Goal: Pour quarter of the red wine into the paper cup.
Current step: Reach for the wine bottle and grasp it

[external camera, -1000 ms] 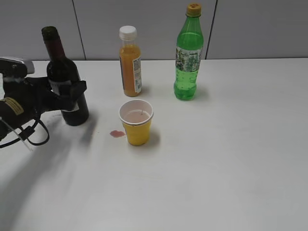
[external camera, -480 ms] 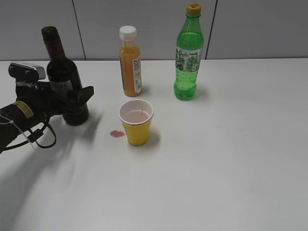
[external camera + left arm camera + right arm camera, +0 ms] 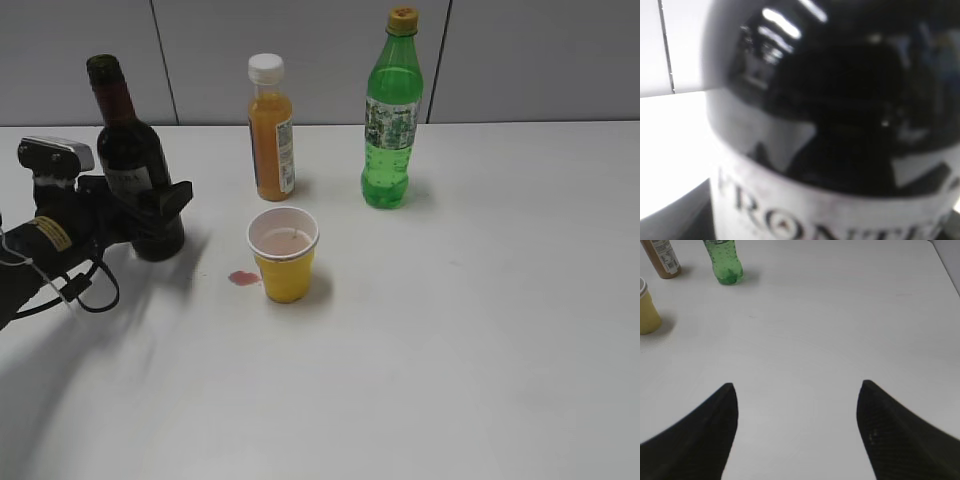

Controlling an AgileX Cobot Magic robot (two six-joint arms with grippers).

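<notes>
The red wine bottle (image 3: 135, 165) stands upright on the white table at the left; it is dark glass with a maroon neck foil and a white label. It fills the left wrist view (image 3: 840, 110). My left gripper (image 3: 157, 197) reaches in from the left with a finger on each side of the bottle's body and looks open around it (image 3: 830, 222). The yellow paper cup (image 3: 284, 255) stands right of the bottle, apart from it, with a little pale liquid inside; it also shows in the right wrist view (image 3: 645, 310). My right gripper (image 3: 797, 390) is open and empty over bare table.
An orange juice bottle with a white cap (image 3: 271, 140) and a green soda bottle (image 3: 390, 130) stand behind the cup; both show in the right wrist view (image 3: 660, 257) (image 3: 724, 260). A small red spill (image 3: 242, 278) lies left of the cup. A grey wall backs the table.
My left gripper has moved a little right and down along the bottle. The bottle and the cup have not moved.
</notes>
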